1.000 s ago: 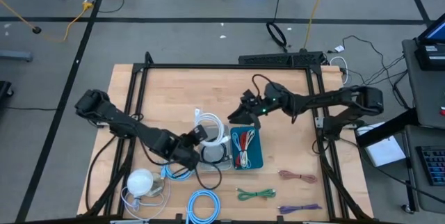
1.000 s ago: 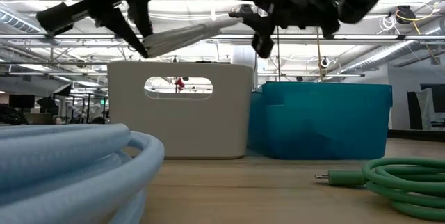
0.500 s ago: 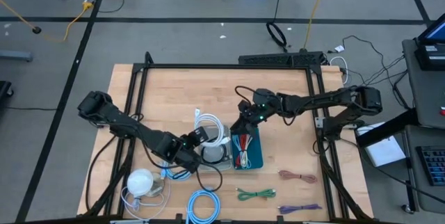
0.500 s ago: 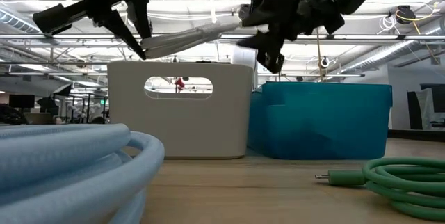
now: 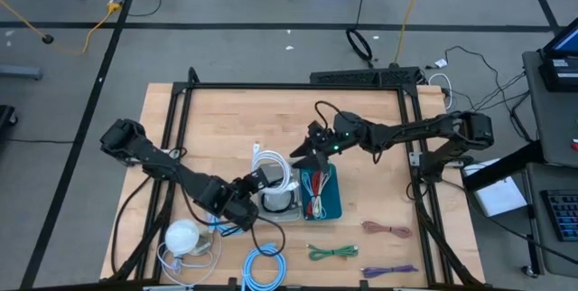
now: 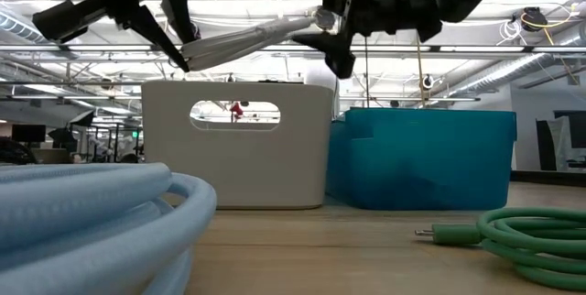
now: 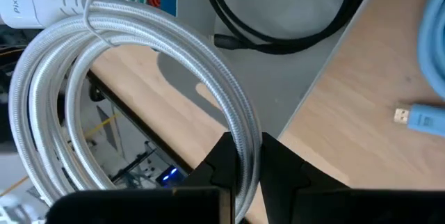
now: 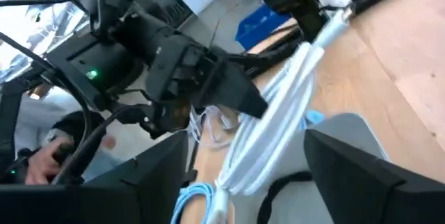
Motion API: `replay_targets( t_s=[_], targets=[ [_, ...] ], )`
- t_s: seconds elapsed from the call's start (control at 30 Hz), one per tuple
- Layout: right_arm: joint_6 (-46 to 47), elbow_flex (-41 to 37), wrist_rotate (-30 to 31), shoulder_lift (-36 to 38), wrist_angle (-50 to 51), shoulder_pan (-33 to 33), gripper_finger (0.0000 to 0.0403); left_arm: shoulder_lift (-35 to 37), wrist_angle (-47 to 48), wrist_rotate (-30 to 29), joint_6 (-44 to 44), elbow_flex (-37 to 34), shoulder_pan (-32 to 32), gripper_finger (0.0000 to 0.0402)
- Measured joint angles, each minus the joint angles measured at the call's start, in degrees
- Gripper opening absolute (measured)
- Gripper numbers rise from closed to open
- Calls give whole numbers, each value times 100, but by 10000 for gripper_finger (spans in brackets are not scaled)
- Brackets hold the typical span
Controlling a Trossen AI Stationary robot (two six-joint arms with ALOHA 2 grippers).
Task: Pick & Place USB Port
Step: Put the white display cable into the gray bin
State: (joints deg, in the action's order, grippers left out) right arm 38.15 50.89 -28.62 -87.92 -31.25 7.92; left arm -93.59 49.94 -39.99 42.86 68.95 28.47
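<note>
A coiled white braided cable with a white plug hangs above the grey bin, which holds a black cable. A teal bin with red, white and light-blue cables stands to its right. My left gripper is shut on the coil; it also shows in the left wrist view and the low view. My right gripper is open at the coil's right end, one finger on either side of it. I cannot tell whether it touches. My left gripper pinches the strands of the white coil between its two fingers, on the coil's near-left side. The fingers lie across the strands. The coil is lifted clear above the grey bin and reaches out level toward my right gripper.
On the near table lie a light-blue cable coil with a USB plug, a white round object, a green cable, a purple cable and a brownish cable. A person shows beyond the table.
My right gripper opened wider and barely moved from its place. It now straddles the right end of the white coil. My left gripper has kept its hold on the coil, which stays lifted.
</note>
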Motion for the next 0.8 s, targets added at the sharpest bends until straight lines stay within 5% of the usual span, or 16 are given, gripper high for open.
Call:
replay_targets(
  t_s=[0.8],
  targets=[
    [197,44,173,-606,-456,-186,300,-282,-335,-312,899,-2,-367,34]
  ],
)
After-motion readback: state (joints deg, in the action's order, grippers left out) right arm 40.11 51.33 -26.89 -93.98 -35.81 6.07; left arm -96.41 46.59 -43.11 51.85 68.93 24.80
